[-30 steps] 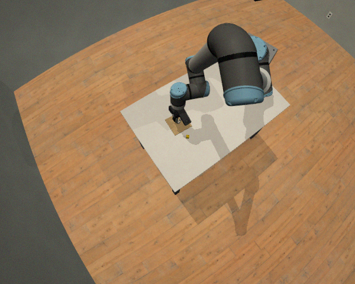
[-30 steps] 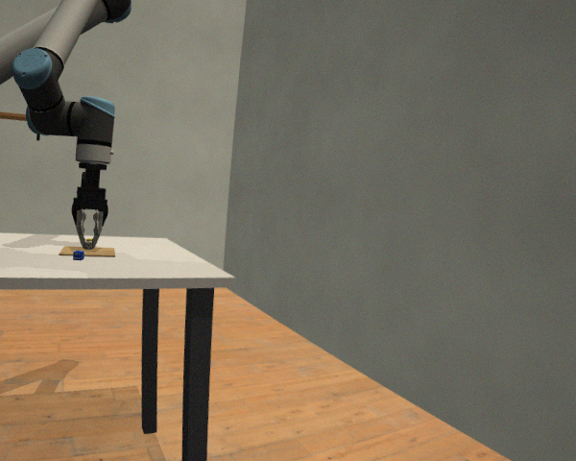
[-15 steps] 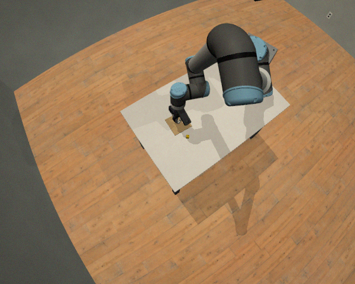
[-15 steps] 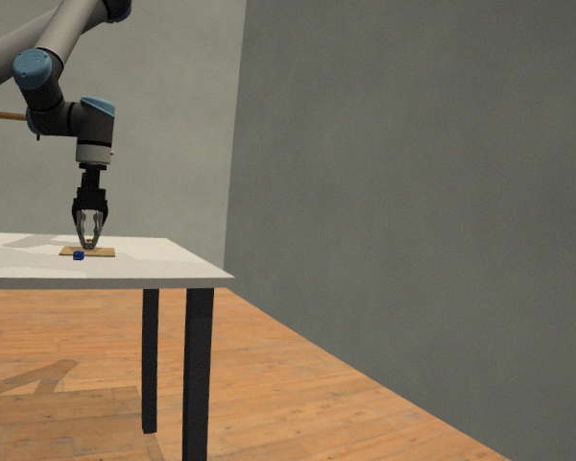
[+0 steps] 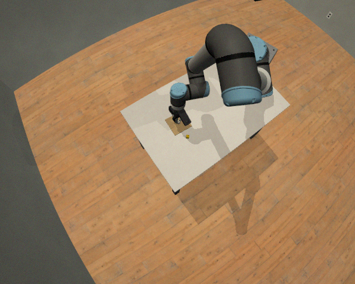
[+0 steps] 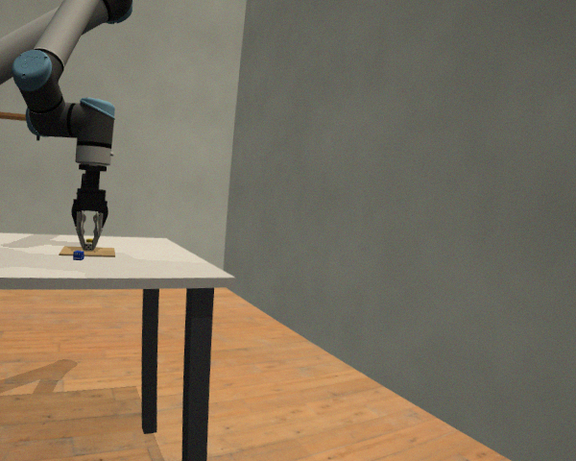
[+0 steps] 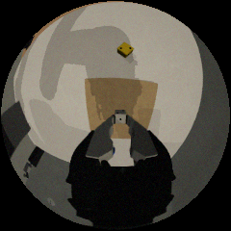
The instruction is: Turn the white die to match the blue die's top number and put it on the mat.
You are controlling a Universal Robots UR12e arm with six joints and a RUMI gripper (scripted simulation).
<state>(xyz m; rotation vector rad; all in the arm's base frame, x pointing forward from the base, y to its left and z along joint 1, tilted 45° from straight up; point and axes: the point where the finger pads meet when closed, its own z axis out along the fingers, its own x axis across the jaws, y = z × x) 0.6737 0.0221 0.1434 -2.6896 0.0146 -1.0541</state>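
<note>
My gripper point(image 5: 178, 121) point(image 6: 88, 247) point(image 7: 119, 115) points down and is shut on the white die point(image 6: 88, 245) point(image 7: 120, 116), low over the brown mat point(image 5: 173, 129) point(image 6: 106, 252) point(image 7: 98, 89). Whether the die touches the mat is unclear. In the wrist view, its face toward the camera shows one dark pip; its true top number is hard to tell. The blue die point(image 6: 78, 254) point(image 7: 114, 151) sits on the table outside the mat, mostly hidden by the gripper in the wrist view; its top number is unreadable. The mat is partly hidden by the gripper.
A yellow die point(image 5: 187, 136) point(image 7: 125, 48) sits on the white table point(image 5: 177, 161) point(image 6: 169, 265) point(image 7: 170, 63), off the mat on the side away from the blue die. It seems to show two pips on top. The arm's shadow falls across the table.
</note>
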